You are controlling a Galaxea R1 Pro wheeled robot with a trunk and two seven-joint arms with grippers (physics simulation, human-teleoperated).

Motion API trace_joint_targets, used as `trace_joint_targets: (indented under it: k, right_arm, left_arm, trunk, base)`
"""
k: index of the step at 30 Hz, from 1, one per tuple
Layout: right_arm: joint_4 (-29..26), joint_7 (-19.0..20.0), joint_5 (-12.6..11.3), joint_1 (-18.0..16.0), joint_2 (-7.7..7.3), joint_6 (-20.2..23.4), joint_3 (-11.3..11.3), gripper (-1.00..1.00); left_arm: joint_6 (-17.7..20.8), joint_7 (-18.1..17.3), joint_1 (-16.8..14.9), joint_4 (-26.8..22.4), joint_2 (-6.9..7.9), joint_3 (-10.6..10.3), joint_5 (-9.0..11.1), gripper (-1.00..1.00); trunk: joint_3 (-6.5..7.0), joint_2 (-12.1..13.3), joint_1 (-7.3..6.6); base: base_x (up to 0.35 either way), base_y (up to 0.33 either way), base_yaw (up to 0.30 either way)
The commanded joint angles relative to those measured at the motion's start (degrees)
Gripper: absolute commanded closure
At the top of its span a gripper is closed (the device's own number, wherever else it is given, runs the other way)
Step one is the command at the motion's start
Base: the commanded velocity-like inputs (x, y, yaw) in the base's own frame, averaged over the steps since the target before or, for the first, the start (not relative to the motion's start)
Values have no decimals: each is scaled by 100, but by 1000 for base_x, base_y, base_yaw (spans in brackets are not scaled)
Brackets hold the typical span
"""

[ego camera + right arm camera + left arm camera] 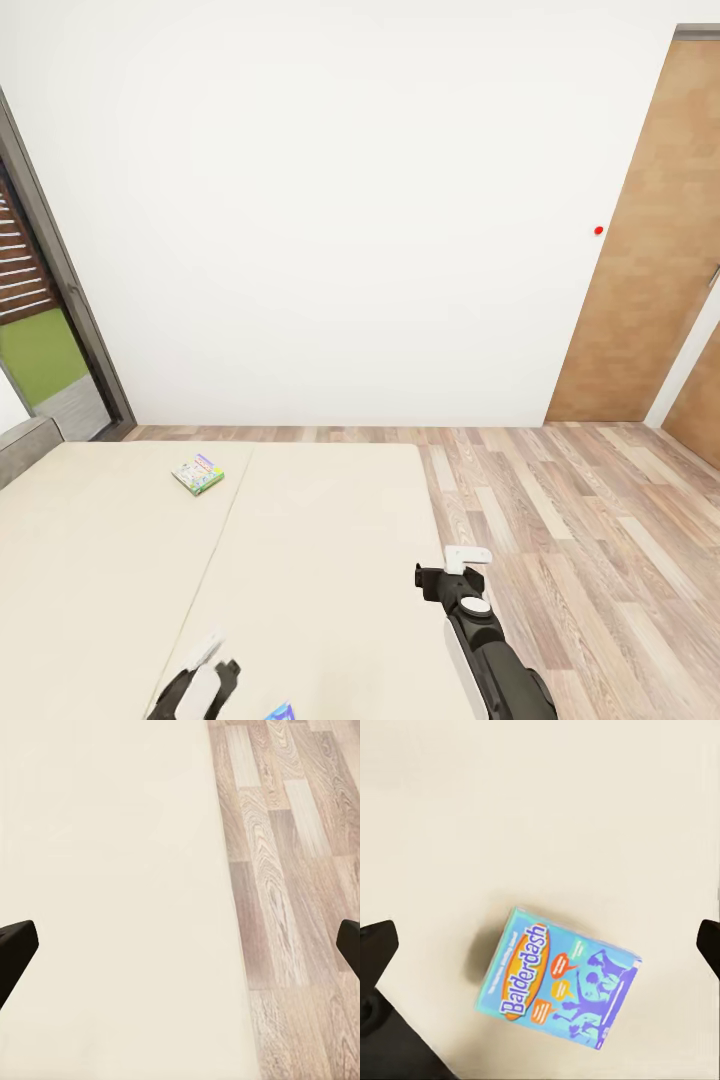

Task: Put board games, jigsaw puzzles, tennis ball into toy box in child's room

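Left hand (540, 945) hangs over the bed (300, 560), fingers (376, 945) spread wide apart, nothing between them. Directly beneath it, in the gap between the fingers, lies the blue game (556, 976), flat on the mattress, lettered "Balderdash", turned at an angle to the fingers. Hand and box are apart; no contact is visible. In the head view the left hand (205, 665) sits at the near edge of the bed, with a blue corner of the same game (281, 712) just beside it, toward the right arm.

Right hand (180, 941) is also spread wide, empty. Below it runs the bed's side edge: mattress under one finger (16, 945), wood floor (285, 870) under the other. In the head view the right hand (452, 580) hovers at the bed's right edge, above where mattress meets floor.

Green game (198, 474) lies flat on the bed, well beyond the left hand, toward the far wall (350, 200), well apart from both hands.

Beyond the right hand, wooden doors (650, 250) stand in the wall. Beyond the left hand, a dark-framed window (60, 300).
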Motion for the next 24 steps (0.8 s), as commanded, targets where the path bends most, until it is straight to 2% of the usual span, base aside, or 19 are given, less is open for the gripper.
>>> trace_joint_targets:
  k: [1, 6, 10, 15, 19, 21, 24]
  right_arm:
    - [-9, -23, 22, -4, 0, 42, 9, -100]
    - [-9, -19, 22, -4, 0, 42, 9, -100]
    - [-9, -17, 22, -5, 0, 42, 9, -100]
    - [-9, -16, 22, -7, 0, 42, 9, -100]
    - [-9, -16, 22, -5, 0, 42, 9, -100]
    - [-9, -16, 22, -4, 0, 42, 6, -100]
    - [-5, -16, 22, -4, 0, 42, 7, -100]
  left_arm:
    - [23, 23, -3, 18, 1, 66, 173, -100]
    - [18, -3, -3, 277, 14, 253, 703, -100]
    - [16, -35, -3, 431, 18, 291, 934, -100]
    - [20, -70, -3, 505, 20, 271, 1001, -100]
    - [29, -97, -3, 540, 27, 200, 980, -100]
    - [32, -103, -1, 557, 48, 112, 967, -100]
    - [36, -110, 9, 589, 212, -188, 954, -100]
  trunk:
    - [-11, -10, 3]
    - [-11, -10, 3]
    - [-11, -10, 3]
    - [-11, -10, 3]
    - [-11, -10, 3]
    - [-11, -10, 3]
    - [-11, -10, 3]
  base:
    - [0, 0, 0]
    - [0, 0, 0]
    - [0, 0, 0]
    - [0, 0, 0]
    - [0, 0, 0]
    - [0, 0, 0]
    - [0, 0, 0]
